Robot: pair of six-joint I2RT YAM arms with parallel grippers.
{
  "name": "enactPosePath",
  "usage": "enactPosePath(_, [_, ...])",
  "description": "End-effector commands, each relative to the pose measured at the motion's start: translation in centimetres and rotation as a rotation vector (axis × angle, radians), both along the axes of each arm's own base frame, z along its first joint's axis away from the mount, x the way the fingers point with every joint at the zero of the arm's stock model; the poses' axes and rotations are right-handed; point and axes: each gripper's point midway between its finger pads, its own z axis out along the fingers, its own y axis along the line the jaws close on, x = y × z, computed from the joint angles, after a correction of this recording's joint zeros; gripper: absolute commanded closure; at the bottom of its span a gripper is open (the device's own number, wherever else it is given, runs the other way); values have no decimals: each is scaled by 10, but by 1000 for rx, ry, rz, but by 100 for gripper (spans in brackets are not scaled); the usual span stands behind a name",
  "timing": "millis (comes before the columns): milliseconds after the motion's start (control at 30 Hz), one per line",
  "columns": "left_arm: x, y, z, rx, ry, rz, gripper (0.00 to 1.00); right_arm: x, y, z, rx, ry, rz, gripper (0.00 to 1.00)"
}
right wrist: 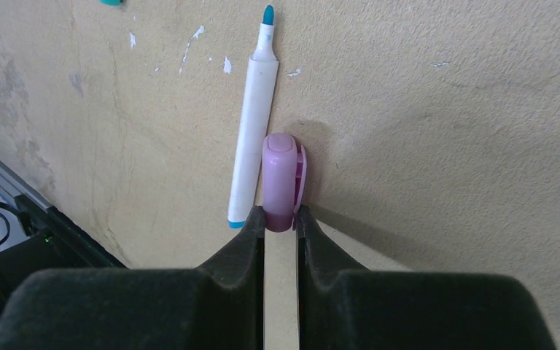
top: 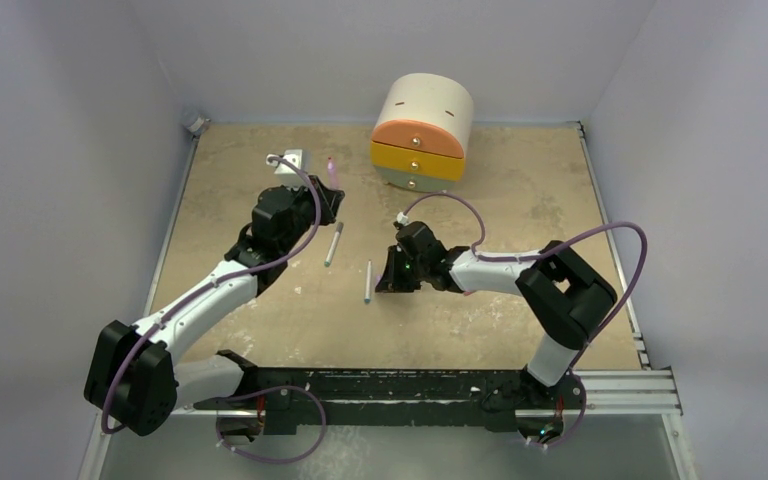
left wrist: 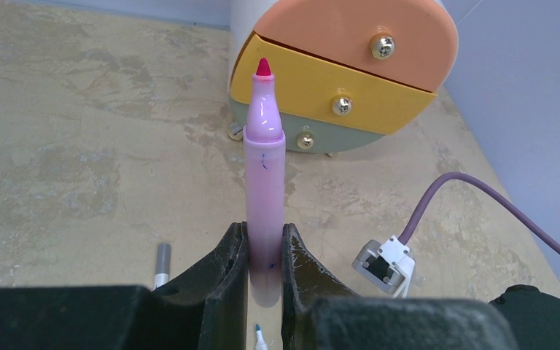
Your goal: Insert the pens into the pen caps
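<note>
Remote desk, mid-task: my left gripper [left wrist: 265,237] is clamped on the thick pink marker pen [left wrist: 265,168], which it holds above the desk towards the far edge, left of the middle. The pen's long axis runs straight out from the fingers. Its red felt tip is aimed at the far edge and the rounded orange, yellow and green drawer unit [left wrist: 350,73] standing there.

My right gripper [right wrist: 281,219], about the middle of the desk, is closed on one end of the short purple plastic cap [right wrist: 283,171]. The cap's rounded, clipped end points away from the fingers. I cannot tell whether it is lifted or resting on the desk, and its mouth is not in view.

A slim white pen with a teal tip [right wrist: 251,138] lies flat just beside the cap and parallel to it. A second slim pen with a grey end [top: 334,243] lies between the two grippers.

The relation that counts is that the cap sits to the right of the pink pen's tip and nearer the near edge, while the tip faces away from it. By my reading, pen and cap must be turned onto one line, tip to mouth, before they can meet, and the cap's grip may hide that mouth.
</note>
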Motion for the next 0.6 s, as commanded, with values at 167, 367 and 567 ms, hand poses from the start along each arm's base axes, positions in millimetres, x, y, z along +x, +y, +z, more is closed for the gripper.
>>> enactPosePath(167, [0,-3,13,-11,-56,-20,100,2,-7,14,-13,-30,-25,100])
enactPosePath(367, [1,-8,12,-21,-55,-44,100,-1,-14,30,-2,-58,-36,100])
enactPosePath(567, [-9,-33,18,-111,-109,-178,100,4,-13,48,73,-110,-54,100])
